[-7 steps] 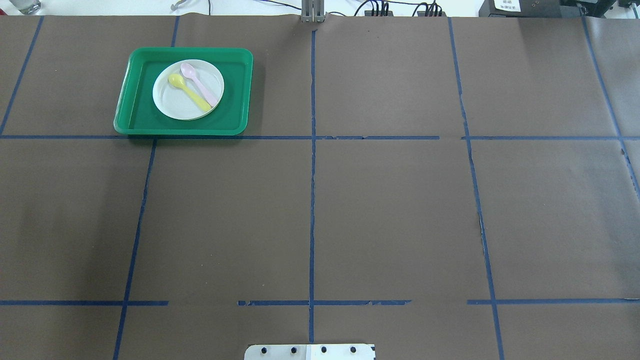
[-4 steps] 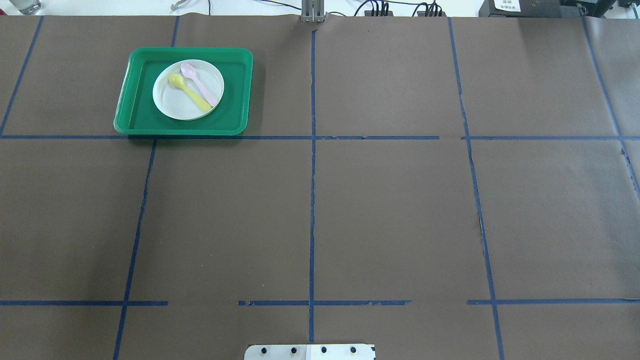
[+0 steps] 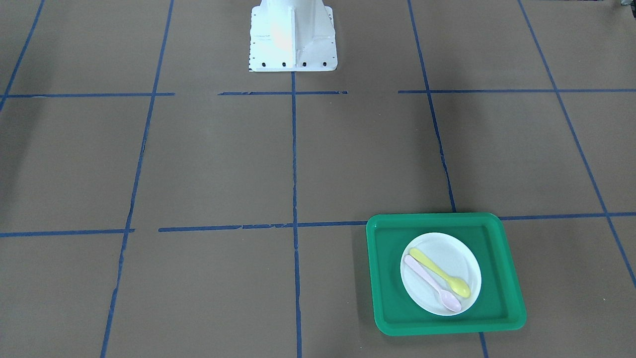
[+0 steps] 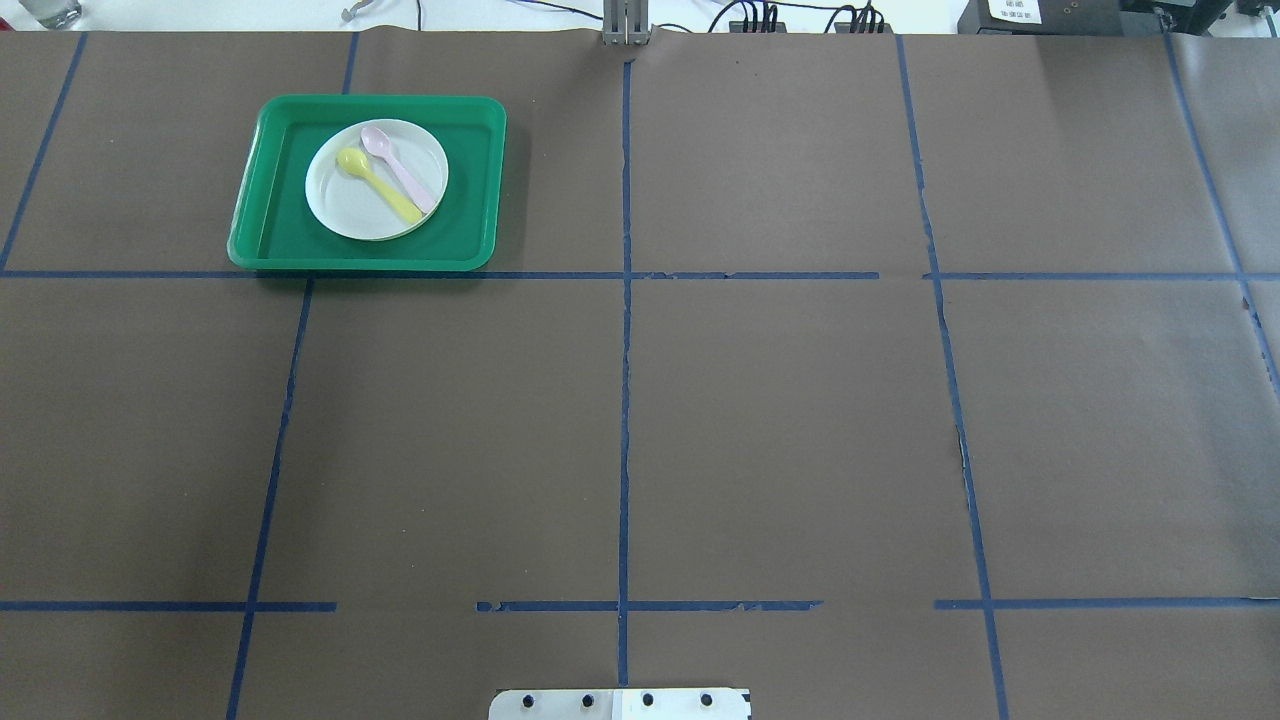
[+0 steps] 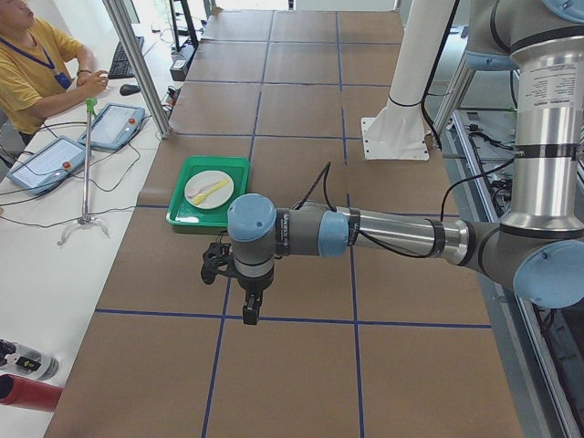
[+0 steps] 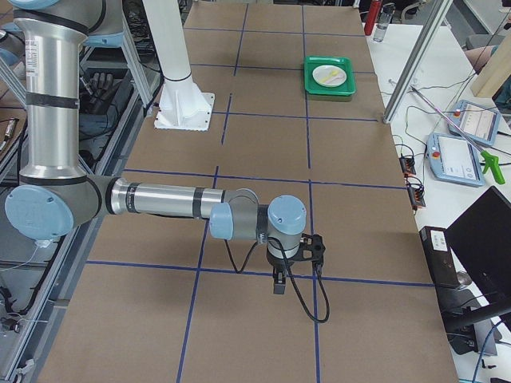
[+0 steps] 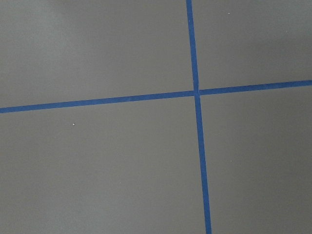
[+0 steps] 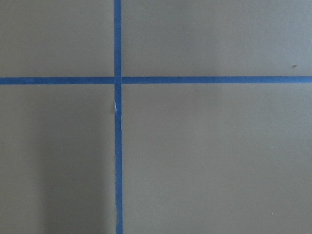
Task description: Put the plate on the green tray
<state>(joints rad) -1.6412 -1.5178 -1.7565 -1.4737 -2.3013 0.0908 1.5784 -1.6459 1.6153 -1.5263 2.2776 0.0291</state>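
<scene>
The table (image 4: 780,420) is covered in brown paper, marked into large squares by strips of blue tape (image 4: 624,400). The tape is nicked and broken along some of the lines. A white post's foot stands at the middle of the table's near edge. Along the far edge runs a white bench with cables and black plugs. In the exterior left view an operator (image 5: 27,73) in a yellow shirt sits at that bench, with two teach pendants (image 5: 114,123) lying by slim metal posts.

The green tray (image 4: 280,225) sits flat across a tape line at the far left of the overhead view, its near rim along another. The plate (image 4: 350,210) rests inside it, roughly centred and clear of the rim on all sides. A yellow spoon (image 4: 380,188) and a pink spoon (image 4: 400,170) lie side by side on the plate.

The left gripper (image 5: 248,315) hangs over bare paper near a tape crossing, well apart from the tray and pointing down. The right gripper (image 6: 278,286) hangs likewise over a tape line at the other end of the table. Each shows only in a side view, so I cannot tell how its jaws stand. Nothing can be seen in or against either. Both wrist cameras show only brown paper and crossed tape.
</scene>
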